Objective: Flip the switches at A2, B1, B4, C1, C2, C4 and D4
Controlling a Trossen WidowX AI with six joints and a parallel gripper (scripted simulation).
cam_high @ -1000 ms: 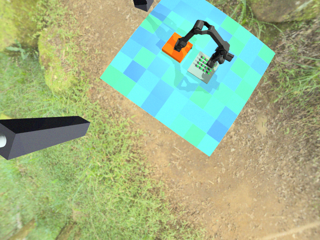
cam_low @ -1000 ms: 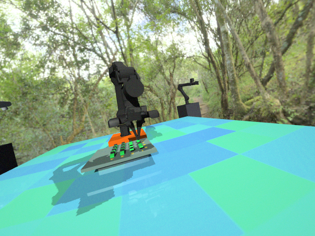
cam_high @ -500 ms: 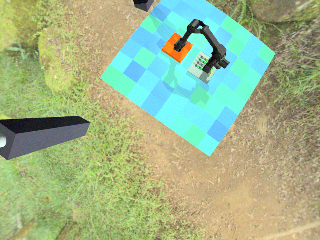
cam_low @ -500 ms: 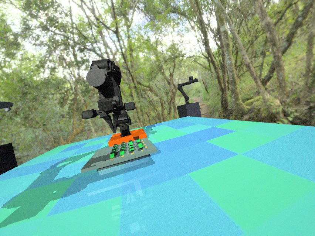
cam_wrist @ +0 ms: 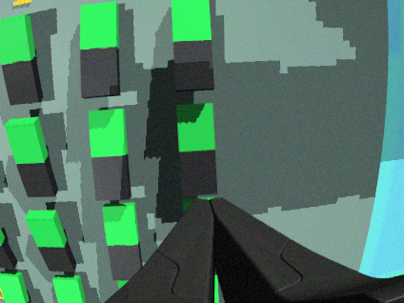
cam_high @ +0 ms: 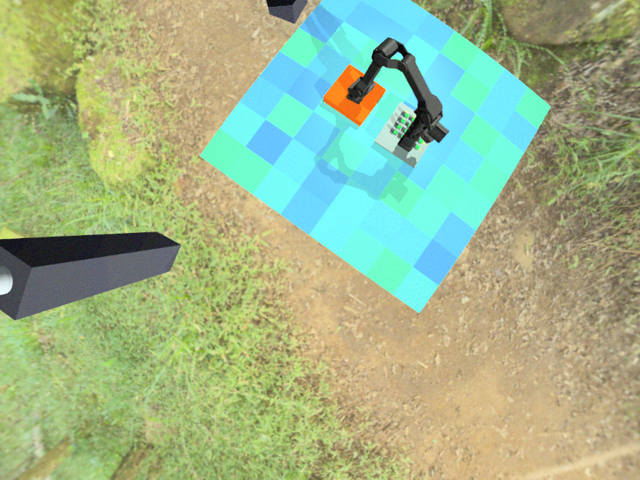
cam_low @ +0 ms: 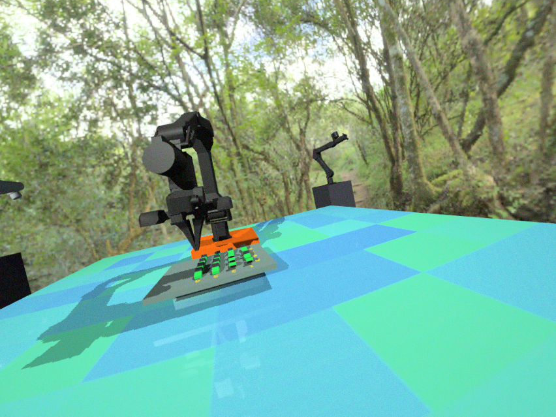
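Observation:
The grey panel (cam_high: 385, 137) (cam_low: 267, 260) (cam_wrist: 295, 122) carries rows of green-and-black switches. The wrist view shows switches A2 (cam_wrist: 16, 38), A3 (cam_wrist: 99, 26), A4 (cam_wrist: 191, 19), B2 (cam_wrist: 30, 143), B3 (cam_wrist: 109, 133), B4 (cam_wrist: 197, 133), C2 (cam_wrist: 46, 229) and C3 (cam_wrist: 120, 224). A2, B2 and C2 show a lip at their far edge; the tilt of the others is hard to read. My gripper (cam_low: 197, 248) (cam_wrist: 208, 212) is shut and empty, its tips over C4, which they almost wholly hide; contact cannot be told. D4 is hidden behind the fingers.
The arm stands on an orange block (cam_high: 360, 113) (cam_low: 245, 236) beside the panel, on a blue-green tiled table (cam_high: 346, 213) (cam_low: 333, 259). A second small arm (cam_low: 317, 153) stands on a dark pedestal (cam_low: 333, 195) beyond the table. The arm's shadow falls across the panel.

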